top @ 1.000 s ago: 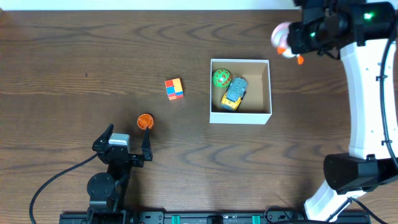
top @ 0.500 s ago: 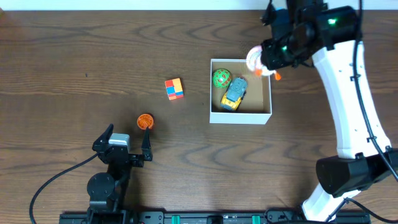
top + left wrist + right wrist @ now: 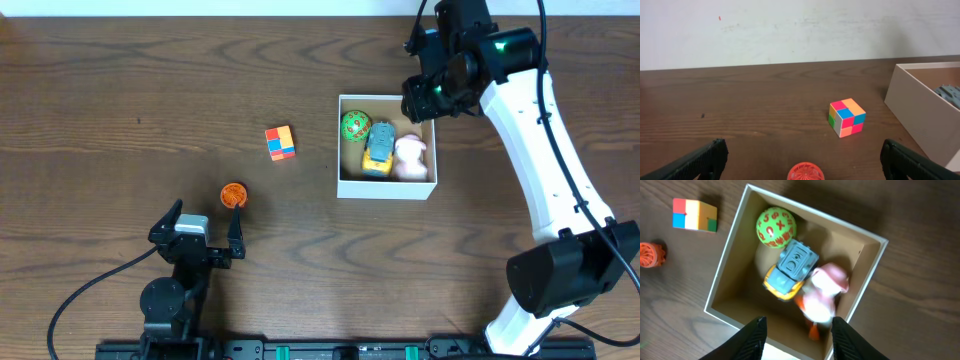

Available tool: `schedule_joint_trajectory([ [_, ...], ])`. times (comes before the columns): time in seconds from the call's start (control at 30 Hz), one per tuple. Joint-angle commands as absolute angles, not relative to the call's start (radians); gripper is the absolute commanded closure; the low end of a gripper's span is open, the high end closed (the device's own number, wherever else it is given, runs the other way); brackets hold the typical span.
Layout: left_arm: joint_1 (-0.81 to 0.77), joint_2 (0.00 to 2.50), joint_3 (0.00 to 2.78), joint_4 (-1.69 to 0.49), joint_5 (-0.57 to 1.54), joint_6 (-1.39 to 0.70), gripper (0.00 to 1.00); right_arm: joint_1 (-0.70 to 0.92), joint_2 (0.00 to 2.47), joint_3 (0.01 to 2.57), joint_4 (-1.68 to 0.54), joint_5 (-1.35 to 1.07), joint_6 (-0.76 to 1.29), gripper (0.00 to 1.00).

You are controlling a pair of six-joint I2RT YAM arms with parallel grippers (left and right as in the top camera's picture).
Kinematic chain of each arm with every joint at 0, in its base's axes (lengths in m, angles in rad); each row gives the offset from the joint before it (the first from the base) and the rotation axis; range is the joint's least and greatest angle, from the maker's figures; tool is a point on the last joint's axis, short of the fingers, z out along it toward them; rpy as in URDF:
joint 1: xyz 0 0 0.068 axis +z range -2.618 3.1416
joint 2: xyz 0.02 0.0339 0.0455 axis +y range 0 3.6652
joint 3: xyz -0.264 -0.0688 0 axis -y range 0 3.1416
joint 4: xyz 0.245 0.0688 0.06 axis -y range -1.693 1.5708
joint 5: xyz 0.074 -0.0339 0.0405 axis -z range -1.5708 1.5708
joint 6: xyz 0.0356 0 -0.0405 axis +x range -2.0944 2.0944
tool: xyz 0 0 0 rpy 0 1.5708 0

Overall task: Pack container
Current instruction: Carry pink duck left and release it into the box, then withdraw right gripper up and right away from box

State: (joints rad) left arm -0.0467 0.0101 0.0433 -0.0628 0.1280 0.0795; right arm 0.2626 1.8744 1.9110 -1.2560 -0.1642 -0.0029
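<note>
**Overhead, then both wrists: pink toy (image 3: pixel 409 156) lies loose in the container (image 3: pixel 387 190)**

Overhead shows the container right of the middle of the table (image 3: pixel 120 110), square to its edges. Inside, a green ball (image 3: pixel 356 126) sits in the far left corner and a toy truck (image 3: pixel 379 147) lies along the middle. The pink toy rests against the right wall, touching the truck. Bare floor shows in the near left and far right corners. The right gripper (image 3: pixel 428 98) hangs over that far right corner.

Wide bare wood lies left of the container. A colour cube (image 3: pixel 280 142) sits there, well apart from the left wall. An orange toy (image 3: pixel 233 195) sits just ahead of the left gripper (image 3: pixel 203 218), whose fingers stand wide apart and empty, towards the table's near edge.

Left wrist view has both fingers at the lower corners and the orange toy at the bottom edge between them. The cube is farther ahead, and the container's left wall stands at the right edge with open wood before it.

Right wrist view shows the fingers apart with nothing between them. The pink toy, blurred, lies below in the container.

Half a second ago the right gripper held the pink toy above the container's far right corner. A second ago it carried the toy out beyond that corner. The truck has turned a little straighter. The cube, the orange toy and the left arm have not moved.
</note>
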Motion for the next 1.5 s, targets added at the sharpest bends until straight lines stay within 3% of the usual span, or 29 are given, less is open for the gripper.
schedule_joint_trajectory([
  [0.0, -0.043, 0.004, 0.013, -0.076, 0.139, 0.089, 0.02, 0.276, 1.859, 1.893, -1.247, -0.166, 0.007, 0.51],
  [0.2, -0.043, 0.004, 0.013, -0.076, 0.139, 0.089, 0.02, 0.274, 1.859, 1.893, -1.214, -0.158, 0.007, 0.42],
  [0.3, -0.043, 0.004, 0.013, -0.076, 0.139, 0.089, 0.02, 0.270, 1.859, 1.895, -1.166, -0.158, 0.013, 0.26],
  [0.53, -0.043, 0.004, 0.013, -0.076, 0.139, 0.089, 0.02, 0.250, 1.857, 1.929, -1.079, -0.358, 0.059, 0.21],
  [0.67, -0.043, 0.004, 0.013, -0.076, 0.139, 0.089, 0.02, 0.251, 1.854, 1.935, -1.061, -0.327, 0.059, 0.01],
  [1.0, -0.043, 0.004, 0.013, -0.076, 0.139, 0.089, 0.02, 0.069, 1.854, 1.935, -1.136, 0.041, 0.168, 0.01],
  [1.2, -0.043, 0.004, 0.013, -0.076, 0.139, 0.089, 0.02, -0.062, 1.854, 1.934, -1.225, 0.011, 0.184, 0.01],
  [1.47, -0.043, 0.004, 0.013, -0.076, 0.139, 0.089, 0.02, -0.079, 1.858, 1.892, -1.229, 0.049, 0.132, 0.01],
])
